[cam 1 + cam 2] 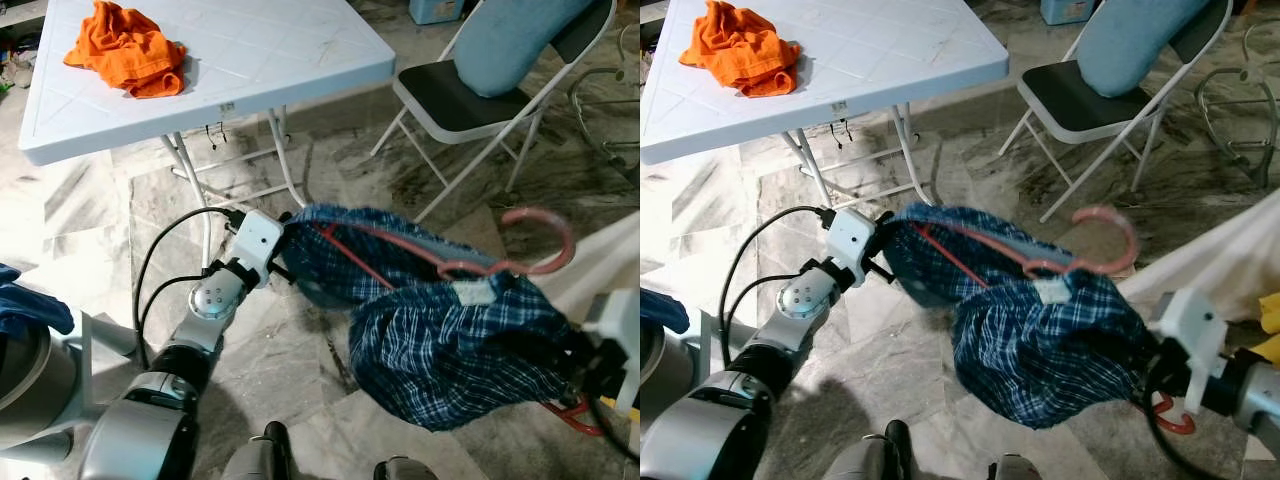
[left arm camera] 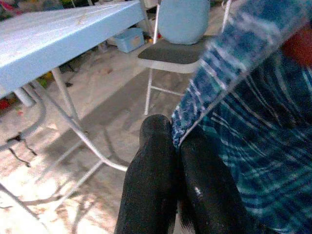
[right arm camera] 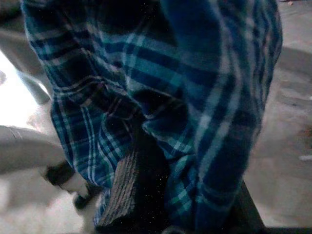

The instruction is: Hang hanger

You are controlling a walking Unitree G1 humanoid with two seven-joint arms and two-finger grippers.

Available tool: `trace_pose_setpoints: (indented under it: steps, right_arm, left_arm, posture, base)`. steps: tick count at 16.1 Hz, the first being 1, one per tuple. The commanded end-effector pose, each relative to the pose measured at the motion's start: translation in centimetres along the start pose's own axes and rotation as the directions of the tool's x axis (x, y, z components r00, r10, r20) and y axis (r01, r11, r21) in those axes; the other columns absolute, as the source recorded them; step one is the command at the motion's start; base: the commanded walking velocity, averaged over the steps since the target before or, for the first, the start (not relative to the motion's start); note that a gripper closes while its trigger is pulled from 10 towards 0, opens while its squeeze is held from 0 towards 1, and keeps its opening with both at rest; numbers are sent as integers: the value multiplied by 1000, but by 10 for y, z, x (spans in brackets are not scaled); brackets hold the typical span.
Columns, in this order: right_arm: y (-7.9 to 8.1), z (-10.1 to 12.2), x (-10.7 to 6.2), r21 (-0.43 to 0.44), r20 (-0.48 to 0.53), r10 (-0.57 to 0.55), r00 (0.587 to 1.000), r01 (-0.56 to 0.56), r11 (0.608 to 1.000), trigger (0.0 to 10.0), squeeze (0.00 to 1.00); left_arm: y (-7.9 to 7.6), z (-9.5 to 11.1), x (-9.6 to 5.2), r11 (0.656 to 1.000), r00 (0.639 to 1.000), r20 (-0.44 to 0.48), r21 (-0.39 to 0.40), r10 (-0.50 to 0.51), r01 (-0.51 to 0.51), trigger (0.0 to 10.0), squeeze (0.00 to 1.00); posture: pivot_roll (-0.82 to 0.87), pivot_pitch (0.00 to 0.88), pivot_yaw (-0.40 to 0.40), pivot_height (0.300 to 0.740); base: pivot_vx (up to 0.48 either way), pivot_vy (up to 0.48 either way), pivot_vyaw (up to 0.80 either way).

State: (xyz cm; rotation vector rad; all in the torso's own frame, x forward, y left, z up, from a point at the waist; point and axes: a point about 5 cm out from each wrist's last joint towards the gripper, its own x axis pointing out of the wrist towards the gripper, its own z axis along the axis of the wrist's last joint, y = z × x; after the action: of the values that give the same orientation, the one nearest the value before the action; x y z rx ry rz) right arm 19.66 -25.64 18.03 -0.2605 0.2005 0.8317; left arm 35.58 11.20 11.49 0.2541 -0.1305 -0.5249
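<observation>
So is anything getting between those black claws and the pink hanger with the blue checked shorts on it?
Nothing visible separates them from the load. The left gripper is shut on an edge of the blue plaid shorts, and the right gripper is buried in their folds. The pink plastic hanger itself is touched only through the cloth; no rail shows.

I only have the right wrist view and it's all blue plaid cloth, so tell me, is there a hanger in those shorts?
Observer: Yes. A pink hanger sits inside the plaid shorts, its hook sticking out above the waistband.
Operator: Is the left side holding anything?
Observer: The left gripper is shut on the shorts' edge.
Operator: What's ahead of us?
Observer: A white folding table with an orange cloth on it, and a folding chair beside it.
</observation>
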Motion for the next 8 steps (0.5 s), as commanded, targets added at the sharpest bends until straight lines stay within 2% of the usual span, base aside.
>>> trace_pose_setpoints:
  steps: [1, 2, 4, 8]
  right_arm:
    - [3, 20, -4, -8, 108, 29, 994, -29, 1000, 10000, 0]
    - [5, 20, -4, -3, 105, 39, 994, -39, 999, 10000, 0]
    - [10, 3, -4, -26, -29, 56, 998, -57, 998, 10000, 0]
    - [10, -14, -11, -84, -200, 70, 977, -88, 993, 10000, 0]
  left_arm:
    - [-1, -17, -9, 998, 997, -81, -67, -1, -4, 0, 0]
    - [-1, -18, -9, 997, 997, -82, -79, 4, -11, 0, 0]
    - [18, -8, -7, 985, 989, -39, -99, 141, -145, 0, 0]
    - [42, 3, -6, 950, 964, -21, -165, 265, -264, 0, 0]
  posture:
    - [-230, 204, 85, 740]
    - [-229, 203, 85, 740]
    - [-226, 204, 87, 740]
    - [-226, 205, 90, 740]
  base:
    - [0, 0, 0]
    - [0, 0, 0]
    - [0, 0, 0]
    - [0, 0, 0]
